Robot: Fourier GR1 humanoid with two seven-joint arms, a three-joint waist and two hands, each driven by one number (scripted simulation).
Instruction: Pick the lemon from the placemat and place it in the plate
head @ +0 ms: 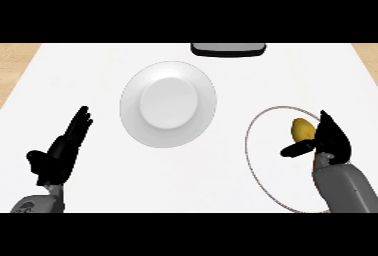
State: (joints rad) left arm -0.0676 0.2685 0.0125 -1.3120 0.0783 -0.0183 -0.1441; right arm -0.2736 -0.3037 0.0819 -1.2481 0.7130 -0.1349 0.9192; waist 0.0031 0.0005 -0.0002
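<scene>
A yellow lemon (300,128) lies on a round white placemat (260,165) with a thin grey rim, at the right of the counter. My right hand (329,140) is right beside the lemon, thumb under its near end and fingers along its right side, partly curled round it. The lemon still rests on the mat. A white plate (169,103) sits in the middle of the counter, left of the mat, with nothing on it. My left hand (62,149) rests open at the lower left, fingers up.
A dark grey object (228,48) with a lighter top sits at the far edge of the white counter. Wooden floor shows past the counter's left and right corners.
</scene>
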